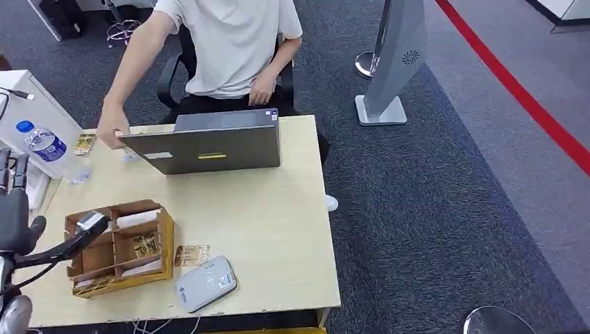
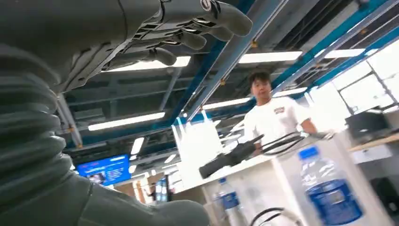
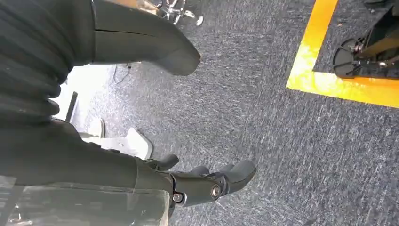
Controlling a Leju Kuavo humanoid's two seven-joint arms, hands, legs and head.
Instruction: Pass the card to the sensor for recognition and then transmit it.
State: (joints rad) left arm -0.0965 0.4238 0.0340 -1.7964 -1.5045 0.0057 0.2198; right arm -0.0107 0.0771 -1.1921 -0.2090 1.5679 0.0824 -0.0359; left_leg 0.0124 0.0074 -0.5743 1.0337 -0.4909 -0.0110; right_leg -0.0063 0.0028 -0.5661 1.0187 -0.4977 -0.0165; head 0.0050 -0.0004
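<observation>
Head view: from high on the robot, facing forward and down on the table (image 1: 278, 209), the laptop (image 1: 209, 142), the seated person (image 1: 229, 49) and the carpet to the right.
Left wrist view: close behind the left hand (image 2: 141, 33), tilted up toward ceiling lights, with a water bottle (image 2: 329, 188) near.
Right wrist view: close behind the right hand (image 3: 188, 183), facing down at the carpet and a yellow floor stripe (image 3: 329, 80).
Shared: head and left wrist views both take in the water bottle.

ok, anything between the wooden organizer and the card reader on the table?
Yes, in the head view a card lies flat on the table between the wooden organizer and the grey card reader.
</observation>
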